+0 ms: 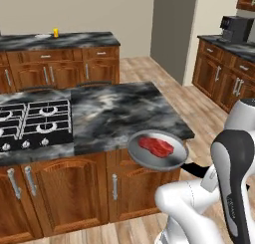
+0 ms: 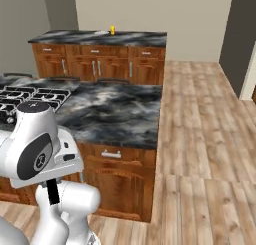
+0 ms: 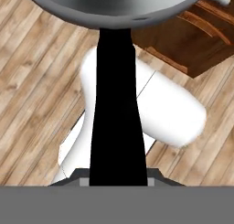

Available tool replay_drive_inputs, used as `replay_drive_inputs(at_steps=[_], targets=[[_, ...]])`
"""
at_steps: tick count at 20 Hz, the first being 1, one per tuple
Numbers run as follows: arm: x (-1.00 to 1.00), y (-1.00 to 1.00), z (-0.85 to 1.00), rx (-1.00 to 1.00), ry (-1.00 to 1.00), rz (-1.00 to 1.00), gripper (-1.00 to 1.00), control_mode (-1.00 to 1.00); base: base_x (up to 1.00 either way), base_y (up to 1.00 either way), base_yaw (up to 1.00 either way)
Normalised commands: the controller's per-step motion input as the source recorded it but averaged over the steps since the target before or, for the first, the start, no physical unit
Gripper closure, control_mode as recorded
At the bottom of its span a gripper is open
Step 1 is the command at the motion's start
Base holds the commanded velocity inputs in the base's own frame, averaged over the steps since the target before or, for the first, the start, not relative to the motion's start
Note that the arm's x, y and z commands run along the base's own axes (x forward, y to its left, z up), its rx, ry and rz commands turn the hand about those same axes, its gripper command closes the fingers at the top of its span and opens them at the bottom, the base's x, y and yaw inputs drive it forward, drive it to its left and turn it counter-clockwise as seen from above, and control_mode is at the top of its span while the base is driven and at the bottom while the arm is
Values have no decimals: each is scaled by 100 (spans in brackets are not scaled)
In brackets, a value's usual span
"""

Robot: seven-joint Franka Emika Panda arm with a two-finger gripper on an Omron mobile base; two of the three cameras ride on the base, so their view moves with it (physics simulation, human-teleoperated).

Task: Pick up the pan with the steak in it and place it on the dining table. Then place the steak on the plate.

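The grey pan hangs level in the air just off the front right corner of the stove counter, with the red steak lying flat in it. Its black handle runs right into my gripper, which is shut on it. In the hand view the handle rises from my gripper to the pan's grey underside, over wood floor. The dining table and the plate are out of view.
The marbled counter with the black stove stands behind the pan. A far counter carries a small yellow thing and a pale flat thing too small to tell. Another counter stands at the right; open wood floor lies beside it.
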Motion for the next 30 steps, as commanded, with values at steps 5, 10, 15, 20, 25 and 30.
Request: replay_drive_inputs(at_steps=[5, 10, 15, 20, 25, 30], targets=[[0, 0, 0, 0, 0, 0, 100, 100, -1, -100, -6], [0, 0, 0, 0, 0, 0, 100, 100, -1, -100, -6], [0, 0, 0, 0, 0, 0, 100, 100, 0, -100, -4], [0, 0, 0, 0, 0, 0, 100, 100, 0, -100, -3], [0, 0, 0, 0, 0, 0, 100, 100, 8, -100, 0], [0, 0, 0, 0, 0, 0, 100, 100, 91, -65, 0]])
